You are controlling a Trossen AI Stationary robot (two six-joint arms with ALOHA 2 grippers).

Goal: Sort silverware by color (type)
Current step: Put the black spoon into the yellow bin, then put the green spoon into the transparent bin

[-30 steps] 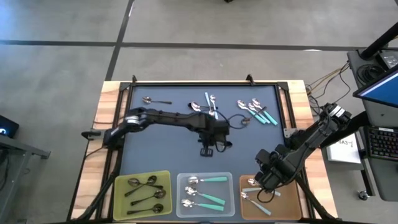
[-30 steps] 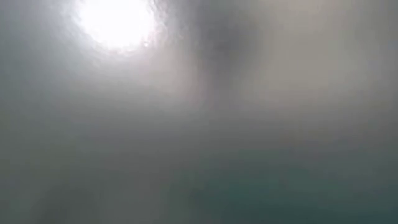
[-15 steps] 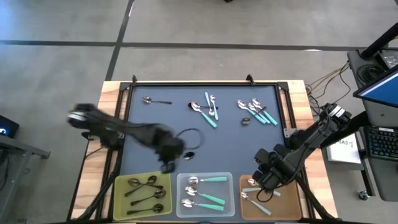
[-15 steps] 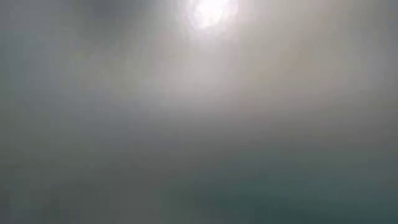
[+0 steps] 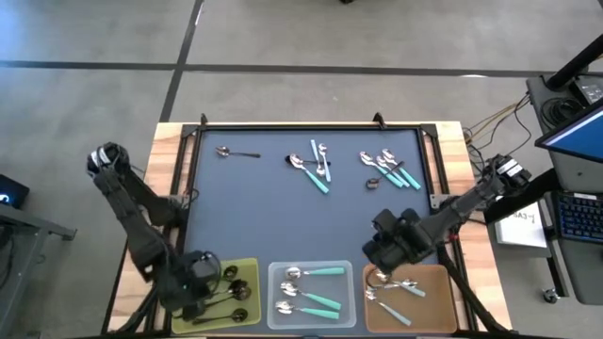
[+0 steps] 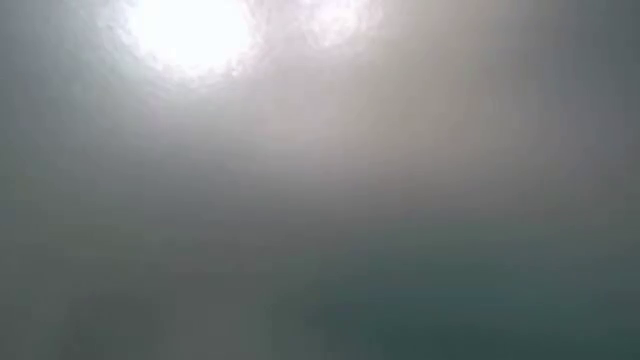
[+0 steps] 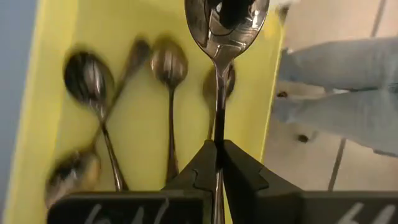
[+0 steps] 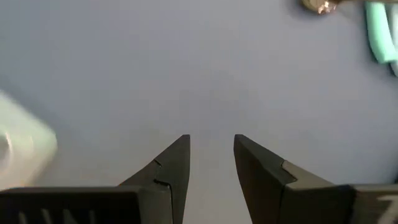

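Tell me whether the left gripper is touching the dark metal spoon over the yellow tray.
Touching. The left wrist view shows the left gripper shut on the dark metal spoon's thin handle, over the yellow tray.

Yellow tray (image 5: 247,271), clear tray (image 5: 345,294) and brown tray (image 5: 435,290) line the dark mat's (image 5: 273,217) near edge.

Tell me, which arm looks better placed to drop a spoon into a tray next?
The left. Its pincer is shut on a dark all-metal spoon, right over the yellow tray that holds matching spoons. The right pincer is open and empty above the bare mat.
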